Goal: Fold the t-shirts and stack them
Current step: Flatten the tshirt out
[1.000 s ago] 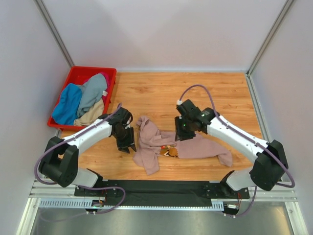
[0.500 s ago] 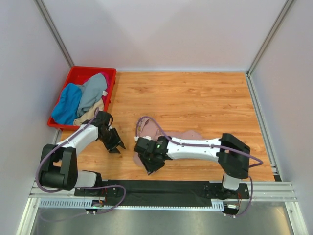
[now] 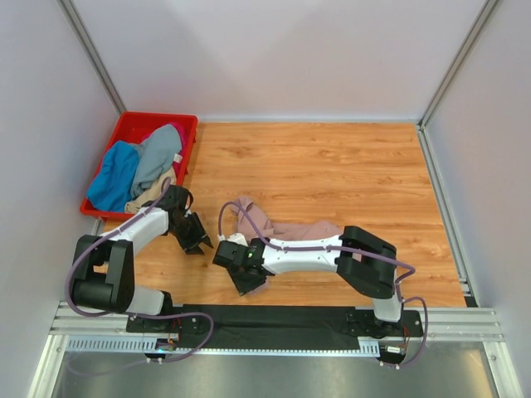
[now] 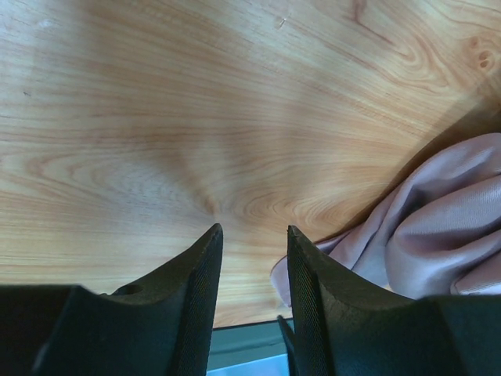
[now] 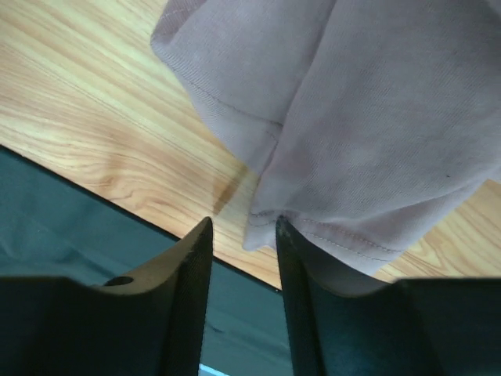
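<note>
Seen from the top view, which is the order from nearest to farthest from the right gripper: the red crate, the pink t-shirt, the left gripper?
1. pink t-shirt, right by the right gripper, just beyond it.
2. left gripper, to the left of it.
3. red crate, at the far left corner.

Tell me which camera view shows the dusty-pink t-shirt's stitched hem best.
The right wrist view: the dusty-pink t-shirt fills much of the frame close up, hem stitching plain. The top external view shows it crumpled, small, partly under the right arm. The left wrist view catches only a bunched fold at the right edge.
</note>
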You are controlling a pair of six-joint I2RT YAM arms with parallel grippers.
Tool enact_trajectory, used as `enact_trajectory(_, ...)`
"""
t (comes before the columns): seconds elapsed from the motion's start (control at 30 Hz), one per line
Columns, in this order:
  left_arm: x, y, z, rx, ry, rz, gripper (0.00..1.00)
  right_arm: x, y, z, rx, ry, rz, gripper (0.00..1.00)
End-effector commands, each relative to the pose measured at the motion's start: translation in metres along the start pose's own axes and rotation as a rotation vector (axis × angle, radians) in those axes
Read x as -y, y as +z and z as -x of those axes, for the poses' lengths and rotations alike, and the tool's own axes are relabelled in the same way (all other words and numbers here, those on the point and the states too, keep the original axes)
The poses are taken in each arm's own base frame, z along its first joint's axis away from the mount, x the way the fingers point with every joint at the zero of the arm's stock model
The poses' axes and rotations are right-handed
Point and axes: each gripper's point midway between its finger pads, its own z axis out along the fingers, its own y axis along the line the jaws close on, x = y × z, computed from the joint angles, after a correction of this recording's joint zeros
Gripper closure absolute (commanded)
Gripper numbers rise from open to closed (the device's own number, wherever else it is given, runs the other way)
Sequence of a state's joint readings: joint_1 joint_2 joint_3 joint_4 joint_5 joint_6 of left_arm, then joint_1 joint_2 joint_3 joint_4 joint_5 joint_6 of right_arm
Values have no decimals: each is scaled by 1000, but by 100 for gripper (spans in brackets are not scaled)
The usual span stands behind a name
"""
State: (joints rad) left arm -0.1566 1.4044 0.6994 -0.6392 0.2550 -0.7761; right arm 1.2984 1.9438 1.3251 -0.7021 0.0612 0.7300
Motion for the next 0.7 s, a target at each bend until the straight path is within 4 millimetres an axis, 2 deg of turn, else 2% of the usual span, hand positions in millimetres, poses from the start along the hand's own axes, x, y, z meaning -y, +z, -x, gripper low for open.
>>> enact_trajectory(0.0, -1, -4, -4, -23, 8, 5, 54, 7, 15, 10, 53, 23, -62, 64)
enact_trajectory(0.07, -2, -6, -4, -23, 21, 9, 54, 14, 16, 8, 47, 31, -90, 73)
enact_trajectory(0.1, -1, -7, -2, -18, 28, 9, 54, 17, 10, 11, 65, 34, -102, 88)
enact_trajectory(0.17, -1, -10, -2, -15, 47, 8, 54, 24, -7, 18, 82, 59, -137, 100)
enact_trajectory(0.2, 1, -13, 0, -8, 56, 2, 54, 29, -17, 25, 101, 71, -154, 100)
enact_trajectory(0.23, 3, -16, 1, -2, 65, -7, 55, 38, -41, 34, 118, 99, -157, 100)
enact_trajectory(0.27, 5, -18, -1, -4, 83, -17, 55, 38, -61, 52, 164, 123, -142, 100)
enact_trajectory(0.3, 8, -21, 0, 1, 94, -29, 55, 44, -76, 61, 189, 150, -139, 100)
enact_trajectory(0.33, 10, -26, 0, 7, 105, -40, 55, 58, -106, 80, 241, 211, -116, 100)
enact_trajectory(0.4, 16, -31, -4, -4, 139, -82, 55, 70, -135, 101, 294, 277, -57, 100)
enact_trajectory(0.43, 20, -35, -6, -1, 154, -106, 55, 90, -154, 118, 335, 347, -37, 100)
enact_trajectory(0.5, 30, -39, -14, -18, 196, -150, 55, 98, -174, 131, 357, 385, 23, 100)
enact_trajectory(0.53, 36, -42, -16, -11, 219, -174, 55, 112, -180, 141, 377, 425, 27, 100)
enact_trajectory(0.57, 42, -42, -22, -25, 253, -193, 54, 115, -190, 145, 395, 436, 51, 100)
enact_trajectory(0.67, 54, -39, -33, -44, 303, -212, 54, 132, -207, 159, 430, 471, 69, 100)
